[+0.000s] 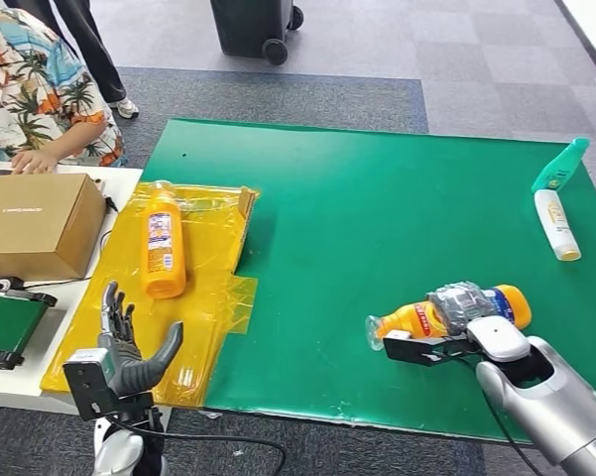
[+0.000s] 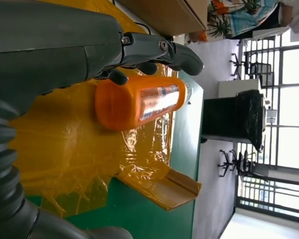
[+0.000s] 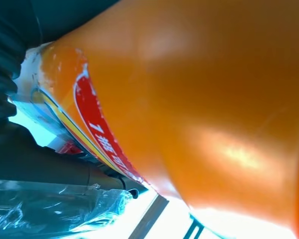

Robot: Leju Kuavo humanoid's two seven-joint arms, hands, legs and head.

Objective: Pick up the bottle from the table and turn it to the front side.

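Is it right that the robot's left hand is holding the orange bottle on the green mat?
Not quite. The right hand holds that orange bottle over the green mat, as the head view shows. The left hand is open and empty beside the yellow plastic sheet.

The right hand [image 1: 459, 322] is gripping the bottle [image 1: 429, 317] on its side — the left hand [image 1: 130, 347] is hovering with fingers spread, holding nothing.

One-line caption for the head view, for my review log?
Right robot hand grips an orange bottle above the green mat; left robot hand open beside another orange bottle.
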